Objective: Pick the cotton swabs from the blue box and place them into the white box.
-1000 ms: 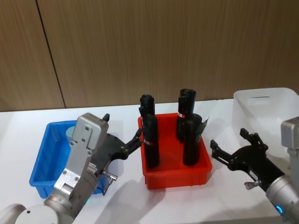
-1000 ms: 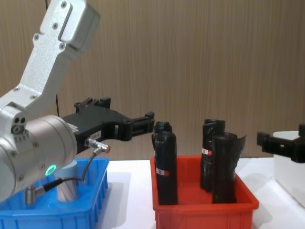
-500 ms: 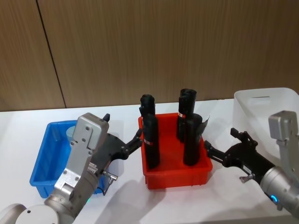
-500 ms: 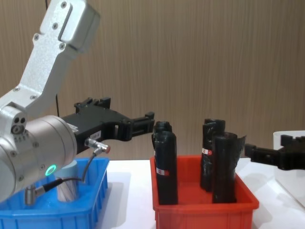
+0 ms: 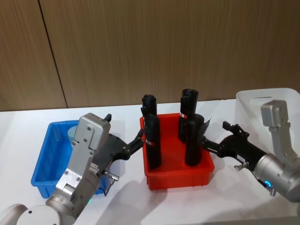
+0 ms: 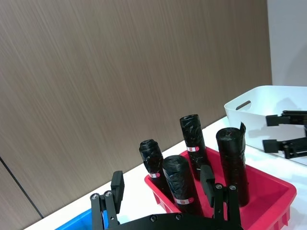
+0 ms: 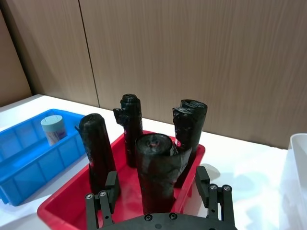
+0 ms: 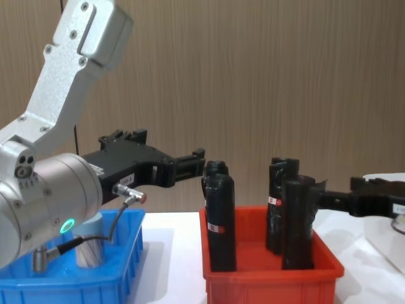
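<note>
A white counter [image 5: 122, 117] stands before a wall of brown wood-grain panels [image 5: 140, 47] with one dark upright seam.

On the robot's left lies a shallow bright blue plastic box [image 5: 44, 161] with ribbed sides. In its far corner stands one small clear cotton swab jar with a pale blue-grey lid [image 7: 53, 129], upright and partly hidden behind the left arm in the head view.

In the middle sits a red plastic bin [image 5: 178, 177] holding four tall black wrapped rolls [image 5: 153, 145], all upright. Three of the rolls show a small white label with a red band; the writing is too small to read.

On the right stands a translucent white plastic box [image 5: 262, 105] with smooth walls.

The left gripper [image 5: 138, 138] hovers between the blue box and the red bin, its fingers spread and holding nothing. A small white sticker on its body cannot be read.

The right gripper [image 5: 215, 136] hangs between the red bin and the white box, its tips just beside the nearest roll, fingers also spread and empty.
</note>
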Controlling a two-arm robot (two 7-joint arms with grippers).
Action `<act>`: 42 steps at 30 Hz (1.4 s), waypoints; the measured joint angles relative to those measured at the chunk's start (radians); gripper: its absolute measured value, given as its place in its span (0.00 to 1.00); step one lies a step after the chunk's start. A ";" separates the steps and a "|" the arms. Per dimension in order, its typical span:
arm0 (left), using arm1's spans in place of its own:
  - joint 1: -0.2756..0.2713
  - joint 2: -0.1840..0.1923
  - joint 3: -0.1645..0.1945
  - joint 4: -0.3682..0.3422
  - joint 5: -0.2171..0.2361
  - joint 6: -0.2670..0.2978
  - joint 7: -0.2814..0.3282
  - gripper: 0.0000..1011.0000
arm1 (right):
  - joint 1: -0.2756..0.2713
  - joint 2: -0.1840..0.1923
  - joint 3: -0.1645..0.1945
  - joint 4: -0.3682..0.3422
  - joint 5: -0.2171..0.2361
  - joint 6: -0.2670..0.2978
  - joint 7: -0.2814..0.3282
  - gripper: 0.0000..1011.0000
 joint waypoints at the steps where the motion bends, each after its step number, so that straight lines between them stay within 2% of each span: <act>1: 0.000 0.000 0.000 0.000 0.000 0.000 0.000 0.99 | 0.014 -0.005 -0.001 0.019 0.001 -0.003 0.009 0.99; 13: 0.000 0.000 0.000 0.000 0.000 0.000 0.000 0.99 | 0.116 -0.035 -0.007 0.159 -0.003 -0.022 0.069 0.99; 23: 0.000 0.000 0.000 0.000 0.000 0.000 0.000 0.99 | 0.170 -0.050 -0.010 0.242 -0.010 -0.038 0.096 0.99; 42: 0.000 0.000 0.000 0.000 0.000 0.000 0.000 0.99 | 0.238 -0.068 -0.017 0.353 -0.019 -0.073 0.132 0.99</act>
